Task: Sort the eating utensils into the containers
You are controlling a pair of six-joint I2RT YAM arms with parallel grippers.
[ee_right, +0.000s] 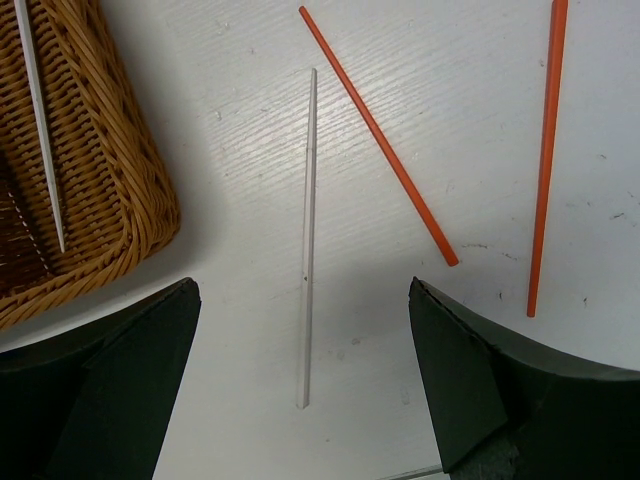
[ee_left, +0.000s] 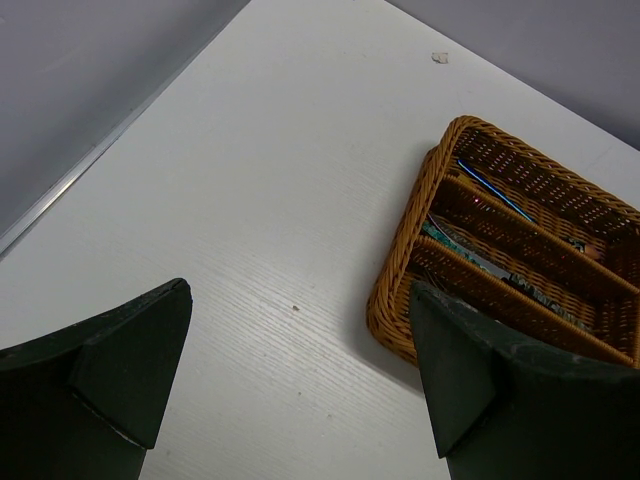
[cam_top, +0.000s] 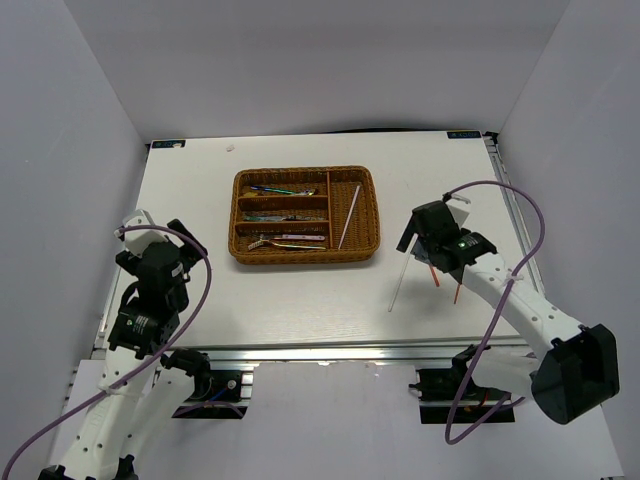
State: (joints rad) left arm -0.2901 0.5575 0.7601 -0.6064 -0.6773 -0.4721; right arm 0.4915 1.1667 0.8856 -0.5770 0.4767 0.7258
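Observation:
The brown wicker tray (cam_top: pixel 240 215) holds knives, spoons and a fork in its three long slots, and one white chopstick (cam_top: pixel 348 217) in the vertical slot. A second white chopstick (ee_right: pixel 307 240) lies on the table right of the tray, also in the top view (cam_top: pixel 398 283). Two orange chopsticks (ee_right: pixel 378 135) (ee_right: pixel 545 160) lie beside it. My right gripper (ee_right: pixel 300 295) is open and empty, hovering over the loose white chopstick, which lies between its fingers. My left gripper (ee_left: pixel 298 300) is open and empty, left of the tray (ee_left: pixel 400 270).
White walls enclose the table on three sides. A metal rail runs along the near edge (cam_top: pixel 330 350). The right arm's purple cable (cam_top: pixel 500 200) loops above the table's right side. A small speck (cam_top: pixel 230 148) lies behind the tray.

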